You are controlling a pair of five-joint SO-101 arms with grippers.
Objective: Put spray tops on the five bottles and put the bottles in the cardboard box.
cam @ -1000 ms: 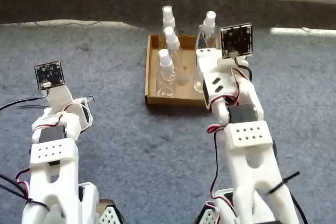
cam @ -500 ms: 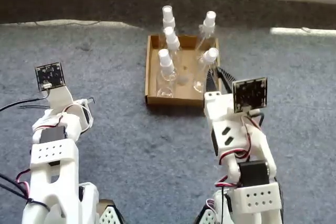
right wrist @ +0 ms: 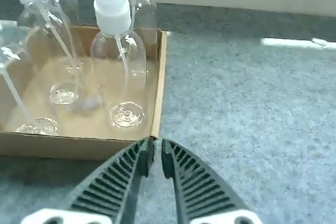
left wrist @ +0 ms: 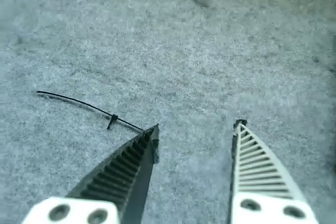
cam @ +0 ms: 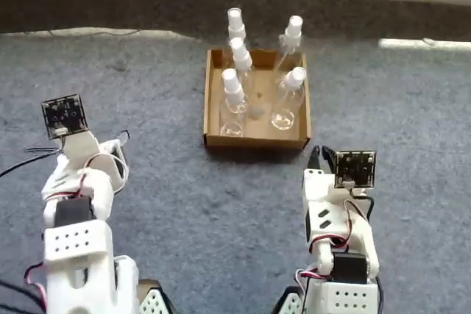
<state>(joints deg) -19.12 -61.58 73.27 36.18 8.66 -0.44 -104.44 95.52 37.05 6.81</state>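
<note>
Sitting capped in the cardboard box (cam: 254, 140), all five bottles (cam: 232, 97): looks finished! The right gripper (right wrist: 156, 148) is clenched empty, the left gripper (left wrist: 197, 125) spread; only parking remains.

Both arms = white printed plastic shells: L arm (cam: 94, 182), R arm (cam: 324, 218). Black servo blocks (cam: 72, 211) set into them. Each has a white plate (cam: 73, 240) w/ rows of small round holes nr the base. Thin red, black & white wires (cam: 82, 180) loop along the joints. Black square circuit board w/ corner screws on each wrist: L board (cam: 64, 116), R board (cam: 355, 169). L gripper (left wrist: 194, 127): one ribbed black finger (left wrist: 126, 166), one ribbed white finger (left wrist: 257, 161), white mounts w/ round screw holes. R gripper (right wrist: 157, 153): two ribbed black fingers (right wrist: 118, 179), pointed tips, white mounts.
</note>
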